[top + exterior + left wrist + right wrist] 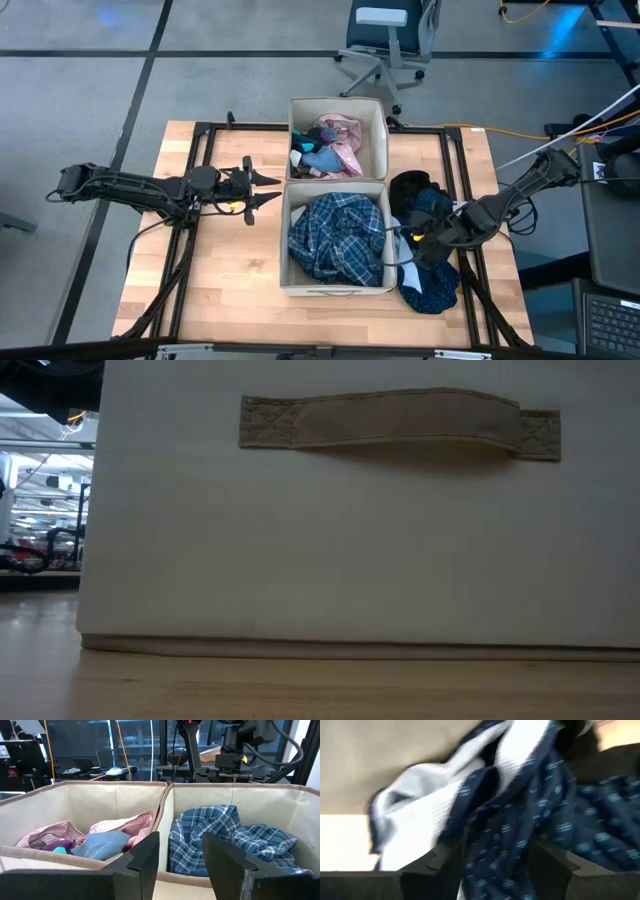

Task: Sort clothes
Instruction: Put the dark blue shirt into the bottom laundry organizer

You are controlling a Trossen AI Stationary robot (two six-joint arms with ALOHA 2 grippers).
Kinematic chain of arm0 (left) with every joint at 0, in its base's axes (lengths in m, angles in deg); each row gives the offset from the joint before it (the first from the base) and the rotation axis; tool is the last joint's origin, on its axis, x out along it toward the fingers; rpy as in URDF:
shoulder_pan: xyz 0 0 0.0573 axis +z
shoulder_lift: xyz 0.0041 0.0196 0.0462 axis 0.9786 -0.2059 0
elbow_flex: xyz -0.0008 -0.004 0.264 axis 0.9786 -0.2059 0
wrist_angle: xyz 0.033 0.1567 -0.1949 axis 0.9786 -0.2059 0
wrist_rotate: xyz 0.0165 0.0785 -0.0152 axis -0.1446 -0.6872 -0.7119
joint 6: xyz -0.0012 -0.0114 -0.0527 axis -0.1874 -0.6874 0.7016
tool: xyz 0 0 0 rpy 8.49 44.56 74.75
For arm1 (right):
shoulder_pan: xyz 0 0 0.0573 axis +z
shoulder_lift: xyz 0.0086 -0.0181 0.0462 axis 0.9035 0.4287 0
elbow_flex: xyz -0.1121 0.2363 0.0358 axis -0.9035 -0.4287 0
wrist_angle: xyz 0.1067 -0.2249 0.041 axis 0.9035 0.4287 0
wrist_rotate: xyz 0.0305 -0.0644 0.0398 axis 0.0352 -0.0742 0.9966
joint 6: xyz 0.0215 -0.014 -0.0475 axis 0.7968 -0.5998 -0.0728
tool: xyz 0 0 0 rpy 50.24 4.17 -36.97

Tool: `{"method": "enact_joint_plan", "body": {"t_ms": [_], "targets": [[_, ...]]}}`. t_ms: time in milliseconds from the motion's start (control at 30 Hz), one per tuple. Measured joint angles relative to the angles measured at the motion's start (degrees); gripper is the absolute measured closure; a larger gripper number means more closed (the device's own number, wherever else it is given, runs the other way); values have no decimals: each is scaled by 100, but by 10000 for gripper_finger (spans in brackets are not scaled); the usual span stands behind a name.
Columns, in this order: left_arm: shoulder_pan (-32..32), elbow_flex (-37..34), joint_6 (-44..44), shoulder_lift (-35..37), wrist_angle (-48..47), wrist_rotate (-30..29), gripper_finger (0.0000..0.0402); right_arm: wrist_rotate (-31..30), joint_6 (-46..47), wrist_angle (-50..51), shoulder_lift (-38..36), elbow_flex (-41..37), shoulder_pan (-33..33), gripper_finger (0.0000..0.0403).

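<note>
Your right gripper (418, 238) is hovering above the pile of clothes just to the right of the near bin (287, 240), and its jaws are standing apart above the navy dotted garment (555, 810), with no cloth between the two fingers (430, 865) yet. A white top (415, 810) is lying tangled in the same folds, and a black garment (410, 186) is resting at the far end of that pile. The blue-white plaid shirt (337, 236) is already lying in the near bin, and the pink shirt (343, 135) with the small socks (100, 845) is filling the far bin (372, 110).

Your left gripper (262, 190) is hovering over bare table to the left of the bins, its jaws released and holding nothing.

What is likely to go wrong: because the white top and the dotted garment are bunching together, you may be closing on both at once and carrying two pieces into one bin. A shallow pinch on loose cloth may also be slipping free as you lift. The trailing fabric could be snagging the bin's right wall and dragging the bin along.
</note>
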Motion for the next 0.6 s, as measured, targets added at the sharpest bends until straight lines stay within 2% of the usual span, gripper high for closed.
{"method": "enact_joint_plan", "body": {"t_ms": [233, 433, 600], "targets": [[0, 0, -24, 0, -8, 0, 263, 241, 20, -317, -54, -10, 0, 210], [0, 0, -4, 0, 5, 0, 263, 1098, 747, 121, -40, 169, 0, 210], [0, 0, -24, 0, 12, -2, 263, 983, 877, -321, -33, 347, 7, 210]]}}
